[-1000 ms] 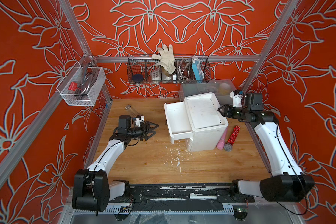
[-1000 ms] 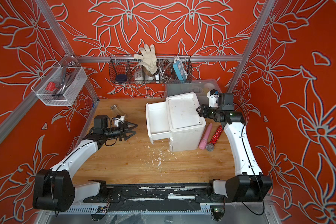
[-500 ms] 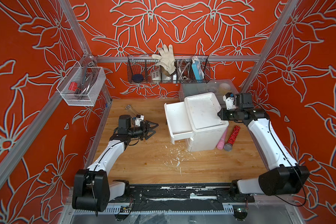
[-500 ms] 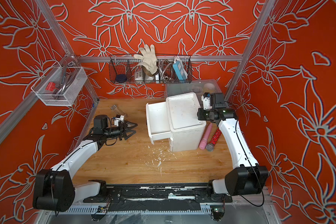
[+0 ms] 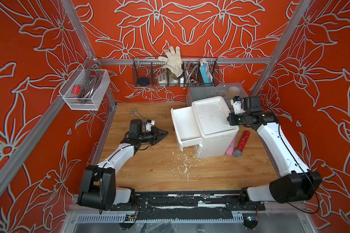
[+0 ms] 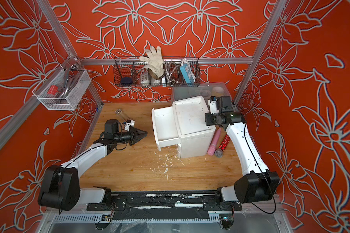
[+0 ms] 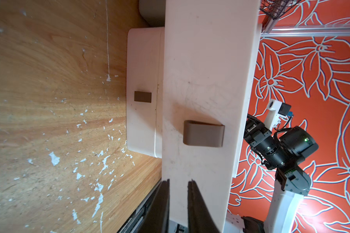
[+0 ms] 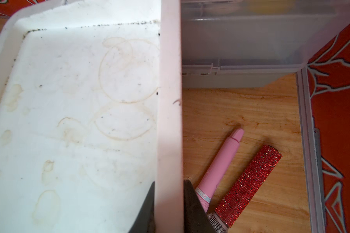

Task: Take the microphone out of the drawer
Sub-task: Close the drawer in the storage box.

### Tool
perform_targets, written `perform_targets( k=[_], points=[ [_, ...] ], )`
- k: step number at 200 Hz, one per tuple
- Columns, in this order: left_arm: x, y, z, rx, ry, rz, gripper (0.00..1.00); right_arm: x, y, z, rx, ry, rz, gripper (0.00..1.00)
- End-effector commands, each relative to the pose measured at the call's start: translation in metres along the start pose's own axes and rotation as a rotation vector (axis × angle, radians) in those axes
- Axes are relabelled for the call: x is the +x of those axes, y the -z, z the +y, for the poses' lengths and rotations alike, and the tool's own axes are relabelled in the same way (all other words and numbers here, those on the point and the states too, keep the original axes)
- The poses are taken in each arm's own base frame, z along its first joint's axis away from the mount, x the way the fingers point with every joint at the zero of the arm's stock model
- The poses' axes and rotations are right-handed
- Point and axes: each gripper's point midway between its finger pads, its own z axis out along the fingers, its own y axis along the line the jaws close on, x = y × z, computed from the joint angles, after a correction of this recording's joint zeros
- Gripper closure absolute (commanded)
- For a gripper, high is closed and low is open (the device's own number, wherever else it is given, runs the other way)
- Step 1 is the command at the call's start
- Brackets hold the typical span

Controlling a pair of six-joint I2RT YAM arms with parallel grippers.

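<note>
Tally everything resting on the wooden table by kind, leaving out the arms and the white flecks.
Microphones: 2 (pink microphone, red glitter microphone)
white drawer unit: 1
clear plastic bin: 1
clear tube: 1
Total: 5

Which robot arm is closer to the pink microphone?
Right. The jaws of the right gripper pinch the rim of the white drawer unit, just above the pink microphone lying beside it. The left gripper hangs on the unit's left side, facing the open drawer.
</note>
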Motion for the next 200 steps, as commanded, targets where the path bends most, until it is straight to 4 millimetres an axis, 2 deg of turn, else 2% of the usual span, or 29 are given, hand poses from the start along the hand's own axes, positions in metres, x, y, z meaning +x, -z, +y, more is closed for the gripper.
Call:
perform_targets(
  k=[1,68,99,128,156,200],
  points=[
    [-0.007,-0.010,-0.024,0.046,-0.070,-0.006,0.81,-0.004,0.004,0.006,-0.027,-0.021,-0.006,0.91],
    [-0.007,-0.039,-0.037,0.064,-0.088,0.018,0.81,-0.001,-0.003,0.012,-0.057,-0.041,0.006,0.93],
    [-0.008,-0.061,-0.041,0.081,-0.077,0.050,0.81,-0.001,-0.004,0.015,-0.068,-0.042,0.007,0.93],
    [-0.006,-0.084,-0.055,0.112,-0.086,0.085,0.81,0.002,-0.006,0.017,-0.077,-0.041,0.020,0.94],
    [0.004,-0.106,-0.070,0.130,-0.110,0.133,0.81,0.003,-0.009,0.019,-0.084,-0.044,0.025,0.94],
    [0.014,-0.136,-0.075,0.135,-0.108,0.191,0.81,0.004,-0.014,0.024,-0.102,-0.052,0.039,0.96]
  ],
)
